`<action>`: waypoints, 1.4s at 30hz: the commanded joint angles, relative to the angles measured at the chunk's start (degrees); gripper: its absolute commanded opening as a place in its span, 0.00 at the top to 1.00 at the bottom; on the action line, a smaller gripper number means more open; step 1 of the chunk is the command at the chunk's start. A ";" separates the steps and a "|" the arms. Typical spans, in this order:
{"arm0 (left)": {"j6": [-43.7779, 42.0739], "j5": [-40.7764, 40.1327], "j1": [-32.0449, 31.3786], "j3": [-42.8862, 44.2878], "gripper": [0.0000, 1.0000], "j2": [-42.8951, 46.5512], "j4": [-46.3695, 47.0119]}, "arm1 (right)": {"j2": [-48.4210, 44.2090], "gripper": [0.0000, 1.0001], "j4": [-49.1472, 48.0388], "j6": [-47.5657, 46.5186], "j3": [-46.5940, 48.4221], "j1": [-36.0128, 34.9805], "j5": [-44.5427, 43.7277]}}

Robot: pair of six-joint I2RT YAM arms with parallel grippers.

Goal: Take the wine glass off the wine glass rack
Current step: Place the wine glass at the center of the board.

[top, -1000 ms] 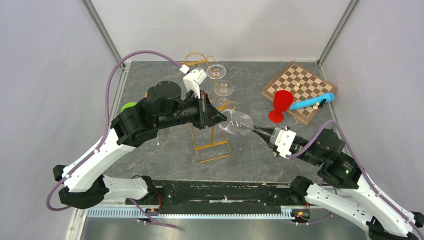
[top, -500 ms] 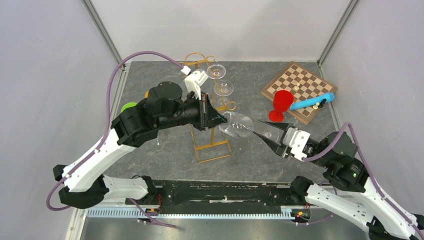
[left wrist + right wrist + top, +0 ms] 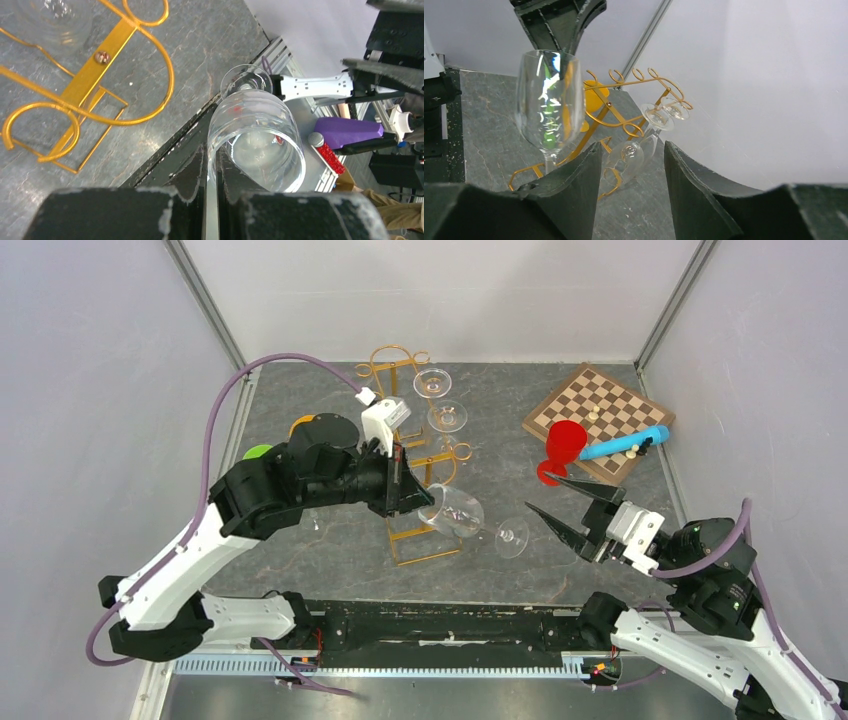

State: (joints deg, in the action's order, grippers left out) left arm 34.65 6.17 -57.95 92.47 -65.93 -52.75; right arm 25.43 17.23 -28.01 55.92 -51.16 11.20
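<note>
Wine glass (image 3: 460,512) in left pincer (image 3: 428,502) (sideways)

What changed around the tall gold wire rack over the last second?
The right gripper opened, released the clear wine glass and drew back rightward. The left gripper, still pinching its rim, carried it toward the arm bases. The gold wire rack and two hanging glasses stayed.

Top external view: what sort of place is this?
Probably a lab test cell, not a home: plain grey panel walls on aluminium posts, two robot arms bolted to a dark stone-look table, and unrelated props, a gold wire glass rack and a wooden chessboard.
</note>
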 commanded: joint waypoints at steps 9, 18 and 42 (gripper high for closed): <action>-1.17 -5.79 -0.23 -1.02 0.98 7.57 -9.28 | -1.34 0.47 -1.74 1.07 -0.75 0.07 -2.36; 0.10 -16.18 -0.32 0.60 0.98 7.76 -20.59 | -1.57 0.47 -2.12 1.13 -1.69 0.08 -2.12; -2.36 -32.48 9.50 -4.04 0.98 4.50 -29.85 | -3.45 0.46 -0.93 -0.07 -4.99 0.08 -1.48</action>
State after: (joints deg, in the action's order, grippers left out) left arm 35.24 -26.96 -53.93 91.07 -62.85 -87.66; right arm 22.76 17.41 -27.97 51.62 -51.16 10.04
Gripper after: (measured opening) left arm 0.112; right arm 0.539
